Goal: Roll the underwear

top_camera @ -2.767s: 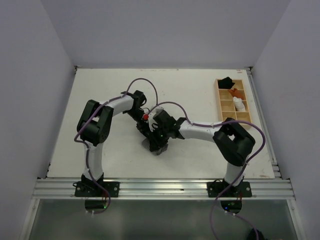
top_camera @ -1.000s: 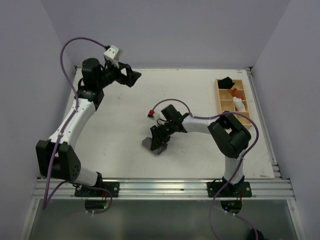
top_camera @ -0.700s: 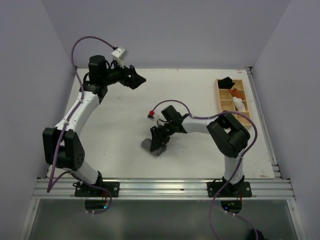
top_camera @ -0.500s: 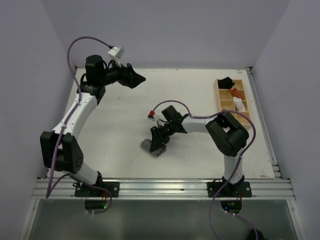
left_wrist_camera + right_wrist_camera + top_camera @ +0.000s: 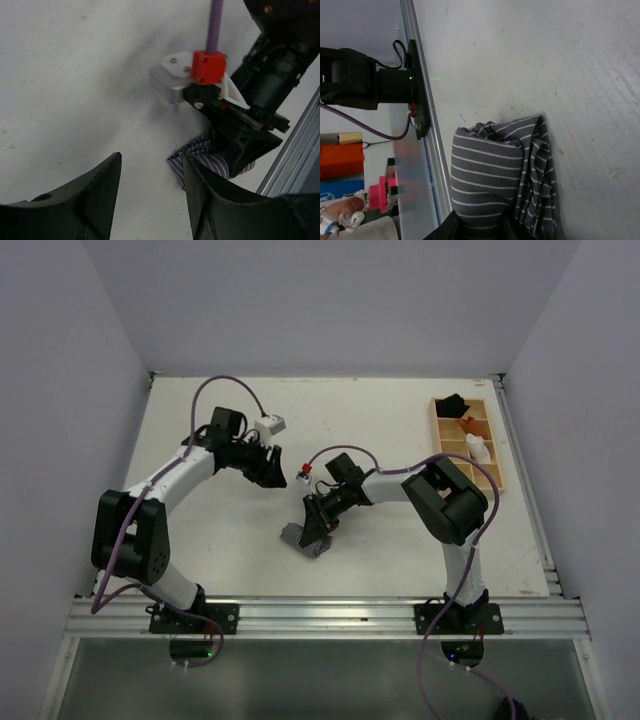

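Right wrist: right gripper (image 5: 480,227) pinches underwear (image 5: 485,170), apparently half-rolled

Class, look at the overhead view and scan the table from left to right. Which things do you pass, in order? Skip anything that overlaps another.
left gripper → striped underwear → wooden tray
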